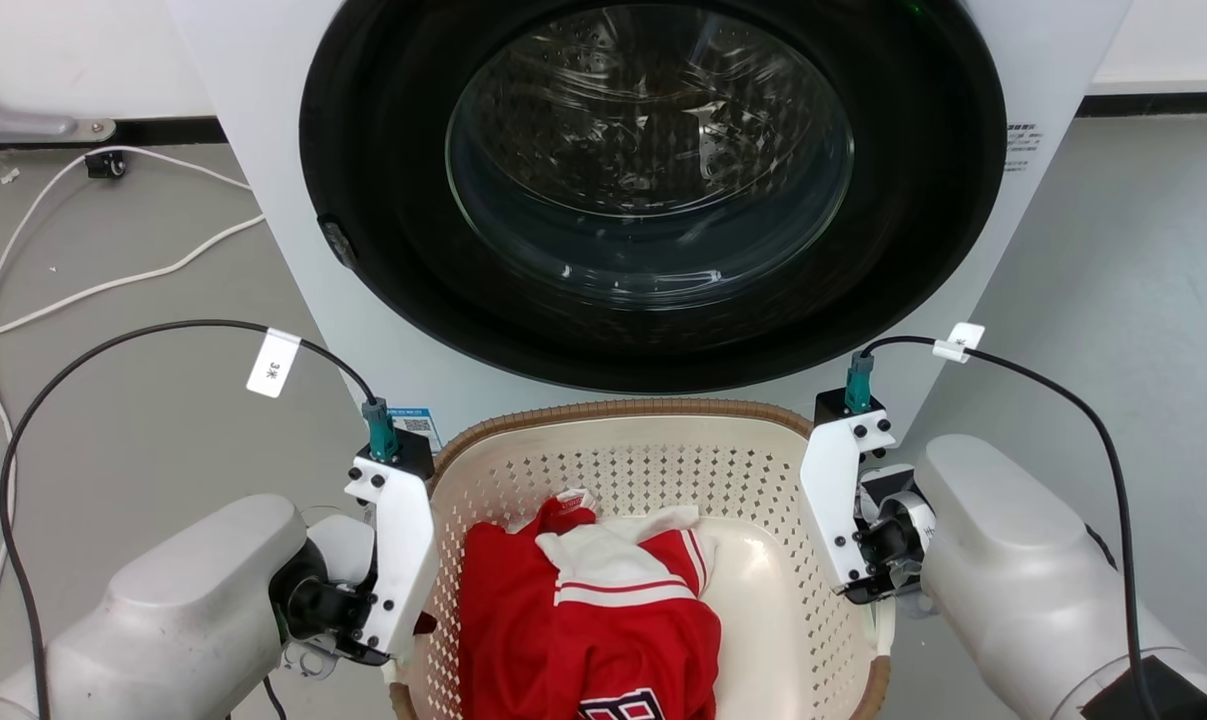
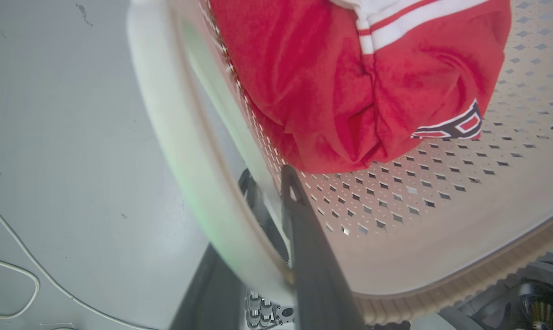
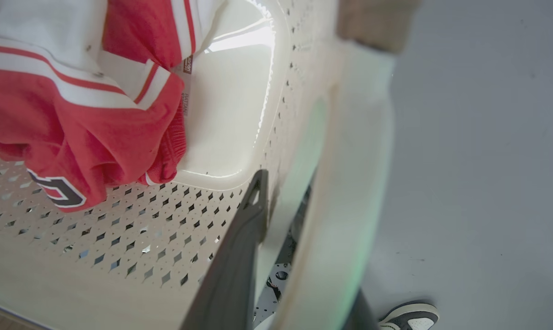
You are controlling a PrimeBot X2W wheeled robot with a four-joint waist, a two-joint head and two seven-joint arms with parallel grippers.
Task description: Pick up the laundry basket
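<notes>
Laundry basket (image 1: 613,408) directly below the head camera, far rim close to the foot of the washing machine (image 1: 253,200), flanked by the left forearm (image 1: 193,600) and the right forearm (image 1: 1013,540). Holds a red and white garment (image 1: 583,610), heaped toward the left wall and the near end.

Left tool (image 2: 267,183): one dark finger inside, flat against the perforated wall; the other outside, glimpsed through the opening of the left handle (image 2: 175,137). Wall pinched between them, by the look of it: clenched on the basket at that handle.

Right tool (image 3: 281,197): mirror arrangement. Inner finger against the wall, outer one behind it, under the right handle (image 3: 349,183). Reads likewise as clamped on the basket.

Progress, as a judgement: approach done, both grips apparently taken, lift itself unconfirmed. Base on the grey floor (image 1: 113,450) or off it: cannot tell, underside hidden. Handles smeared in both wrist views, perhaps from motion, perhaps from nearness to the lens.

Left to do: raise both arms together and level, clear of the washer front. Uneven rise likely to slide the load further left, toward the fuller side. Tip of a shoe (image 3: 409,316) on the floor beyond the right handle; worth watching.
</notes>
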